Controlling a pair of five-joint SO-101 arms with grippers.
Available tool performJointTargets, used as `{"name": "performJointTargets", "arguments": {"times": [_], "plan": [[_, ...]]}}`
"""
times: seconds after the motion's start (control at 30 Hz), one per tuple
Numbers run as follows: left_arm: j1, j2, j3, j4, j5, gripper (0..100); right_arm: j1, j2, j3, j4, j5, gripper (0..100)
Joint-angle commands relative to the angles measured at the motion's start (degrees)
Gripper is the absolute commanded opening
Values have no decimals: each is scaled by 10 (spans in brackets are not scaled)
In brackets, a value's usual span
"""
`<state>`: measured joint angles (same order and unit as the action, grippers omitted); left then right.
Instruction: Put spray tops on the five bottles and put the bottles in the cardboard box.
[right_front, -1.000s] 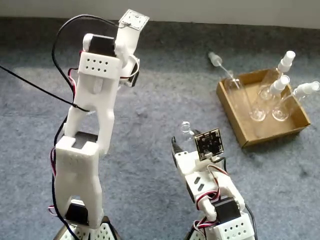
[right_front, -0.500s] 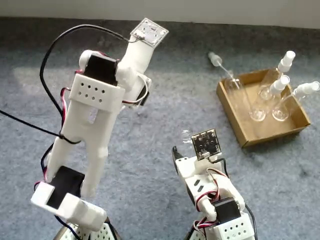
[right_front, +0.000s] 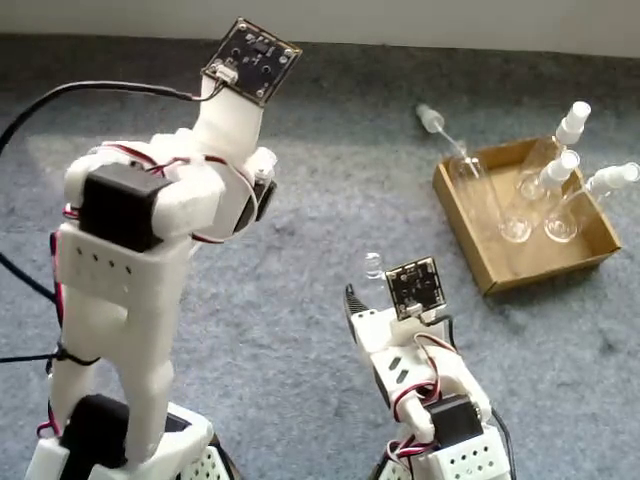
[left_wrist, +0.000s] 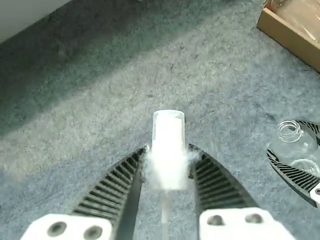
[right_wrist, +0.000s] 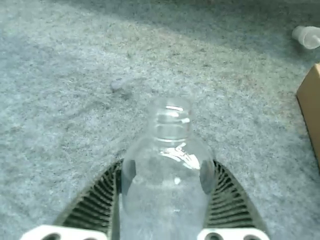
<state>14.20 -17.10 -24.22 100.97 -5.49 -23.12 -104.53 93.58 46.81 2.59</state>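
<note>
Top (left_wrist: 168, 125) clamped tight in left gripper (left_wrist: 167, 151), head outward and tube trailing back between the fingers; I reckon that grip keeps the tube free for inserting. Right gripper (right_wrist: 167, 167) pinches the bottle (right_wrist: 170, 125) with its neck open and upward, well apart from the box (right_front: 550, 268), probably as a steady target. Four capped bottles (right_front: 560, 165) sit in the box, and one leans out by its far corner. Since half a second back, left arm (right_front: 120, 290) has reared up and swung away from the box; right arm (right_front: 420, 370) barely moved.
</note>
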Motion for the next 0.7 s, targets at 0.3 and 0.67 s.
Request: {"name": "performJointTargets", "arguments": {"times": [0.3, 0.67], "plan": [[12, -64, 35, 2, -3, 6, -1, 65, -231, 119, 43, 84], [22, -63, -32, -23, 45, 6, -2, 336, -333, -22, -32, 84]]}}
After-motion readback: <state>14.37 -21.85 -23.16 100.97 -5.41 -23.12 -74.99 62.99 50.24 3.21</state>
